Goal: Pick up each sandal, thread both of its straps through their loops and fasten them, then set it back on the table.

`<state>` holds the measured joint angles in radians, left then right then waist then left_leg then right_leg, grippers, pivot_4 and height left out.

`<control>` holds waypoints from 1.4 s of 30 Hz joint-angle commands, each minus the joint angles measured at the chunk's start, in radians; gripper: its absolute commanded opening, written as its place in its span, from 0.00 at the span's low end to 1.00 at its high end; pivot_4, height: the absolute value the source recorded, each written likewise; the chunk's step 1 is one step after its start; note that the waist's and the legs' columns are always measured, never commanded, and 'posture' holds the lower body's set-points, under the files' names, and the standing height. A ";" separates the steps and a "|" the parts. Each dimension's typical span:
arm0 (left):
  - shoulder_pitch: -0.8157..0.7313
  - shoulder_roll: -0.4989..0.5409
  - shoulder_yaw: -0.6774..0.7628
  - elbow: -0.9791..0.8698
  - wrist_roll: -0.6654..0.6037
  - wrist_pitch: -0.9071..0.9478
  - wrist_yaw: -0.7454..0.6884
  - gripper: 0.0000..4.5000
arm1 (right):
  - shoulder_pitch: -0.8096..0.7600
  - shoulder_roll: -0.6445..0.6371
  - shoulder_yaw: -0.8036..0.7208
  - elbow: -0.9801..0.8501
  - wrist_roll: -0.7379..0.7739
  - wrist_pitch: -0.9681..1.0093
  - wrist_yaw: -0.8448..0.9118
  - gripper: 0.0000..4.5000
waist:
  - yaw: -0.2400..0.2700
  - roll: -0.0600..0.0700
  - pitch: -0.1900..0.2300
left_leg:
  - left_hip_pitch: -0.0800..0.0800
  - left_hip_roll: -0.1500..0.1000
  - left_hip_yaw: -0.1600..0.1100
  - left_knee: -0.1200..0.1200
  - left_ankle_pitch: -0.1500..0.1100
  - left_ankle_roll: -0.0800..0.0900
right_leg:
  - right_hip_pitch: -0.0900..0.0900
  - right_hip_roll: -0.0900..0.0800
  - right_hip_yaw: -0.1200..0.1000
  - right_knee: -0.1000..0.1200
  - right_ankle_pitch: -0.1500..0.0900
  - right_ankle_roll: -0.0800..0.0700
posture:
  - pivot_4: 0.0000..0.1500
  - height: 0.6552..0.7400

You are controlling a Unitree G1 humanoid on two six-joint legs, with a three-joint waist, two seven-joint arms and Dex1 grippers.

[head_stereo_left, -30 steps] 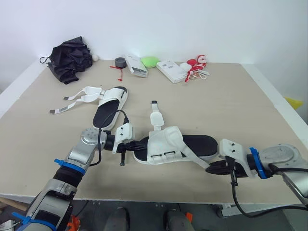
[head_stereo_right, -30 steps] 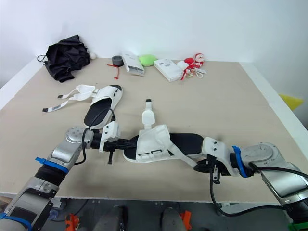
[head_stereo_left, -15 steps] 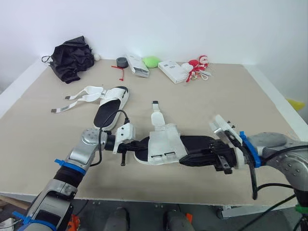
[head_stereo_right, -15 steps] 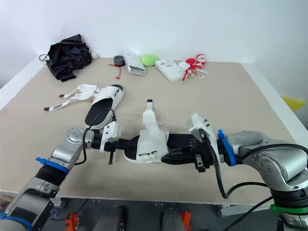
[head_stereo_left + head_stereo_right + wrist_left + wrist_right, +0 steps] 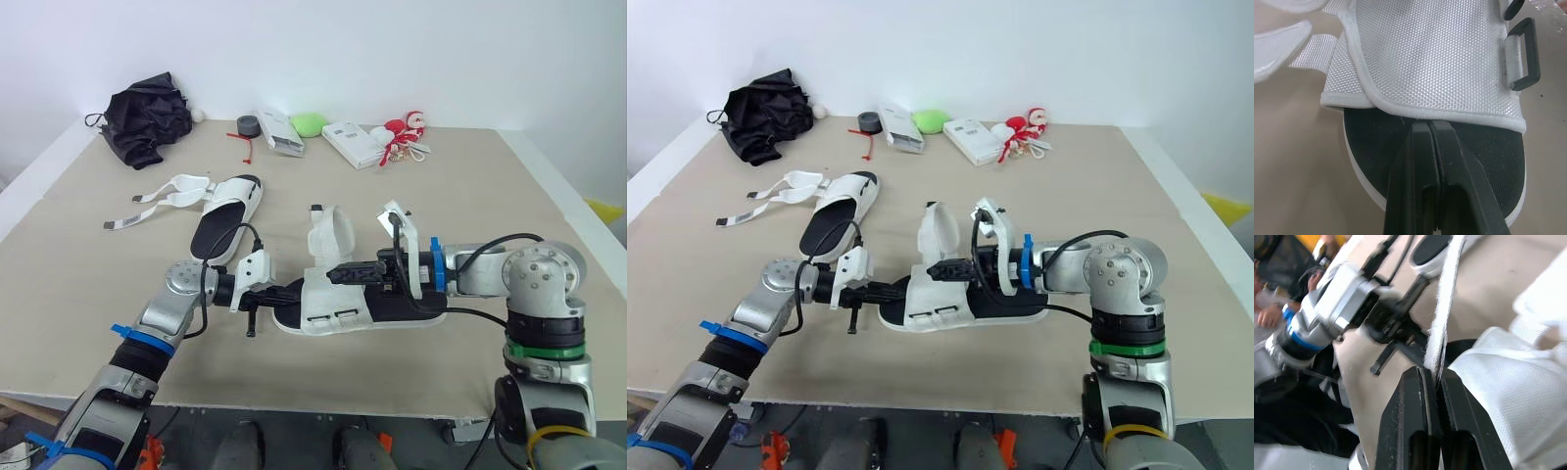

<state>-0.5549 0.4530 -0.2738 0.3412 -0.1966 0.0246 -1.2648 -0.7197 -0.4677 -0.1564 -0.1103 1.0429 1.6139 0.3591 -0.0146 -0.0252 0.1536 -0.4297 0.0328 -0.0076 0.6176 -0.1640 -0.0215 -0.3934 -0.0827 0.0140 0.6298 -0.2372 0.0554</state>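
Observation:
The near sandal (image 5: 392, 299), black insole with a white upper, lies mid-table. My left gripper (image 5: 282, 292) is shut on its toe edge; in the left wrist view the fingertips (image 5: 1420, 134) pinch the insole just below the white upper (image 5: 1430, 54), with a black loop (image 5: 1522, 61) at its side. My right gripper (image 5: 335, 277) reaches over the sandal from the heel side and is shut on a white strap (image 5: 1447, 298), which stands up and curls over the upper (image 5: 323, 230). The second sandal (image 5: 225, 211) lies farther back left with its straps (image 5: 157, 201) spread loose.
Along the far edge lie a black fabric bundle (image 5: 145, 119), a tape roll (image 5: 244, 125), a white box (image 5: 277, 132), a green object (image 5: 310, 124), another white box (image 5: 353, 144) and a red-and-white toy (image 5: 402, 132). The table's front edge runs close below the near sandal.
My right arm swung from the front right edge, up over the sandal's heel, carrying the strap, which now stands curled above the upper. The left gripper has stayed put.

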 commanded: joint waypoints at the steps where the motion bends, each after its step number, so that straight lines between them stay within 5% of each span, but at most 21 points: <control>1: 0.037 0.014 -0.050 0.082 0.084 0.041 0.025 0.00 | 0.021 -0.041 0.004 -0.012 0.127 0.001 -0.074 0.02 | 0.000 0.000 0.000 | 0.000 0.000 0.000 0.000 0.000 0.000 | 0.000 0.000 0.000 0.000 0.000 0.000 | 1.00 0.98; 20: 0.041 0.013 -0.052 0.084 0.086 0.035 0.024 0.00 | 0.140 -0.164 0.100 -0.031 0.640 -0.085 -0.404 0.02 | -0.001 0.000 0.000 | -0.001 0.001 0.000 0.000 0.000 0.000 | -0.001 0.000 0.000 -0.001 0.000 0.000 | 1.00 0.98; 42: 0.046 0.013 -0.052 0.080 0.087 0.035 0.029 0.00 | 0.229 -0.299 0.224 -0.163 0.572 -0.179 -0.301 0.02 | 0.000 -0.001 0.000 | -0.004 0.001 0.000 0.000 -0.001 0.002 | -0.006 -0.002 -0.001 -0.005 -0.001 0.001 | 1.00 0.98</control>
<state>-0.5549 0.4483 -0.2765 0.3395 -0.1966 0.0191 -1.2664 -0.5152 -0.7525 0.0342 -0.2464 1.6306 1.4128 0.0442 -0.0150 -0.0257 0.1533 -0.4335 0.0335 -0.0074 0.6171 -0.1652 -0.0198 -0.3994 -0.0844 0.0135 0.6248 -0.2381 0.0561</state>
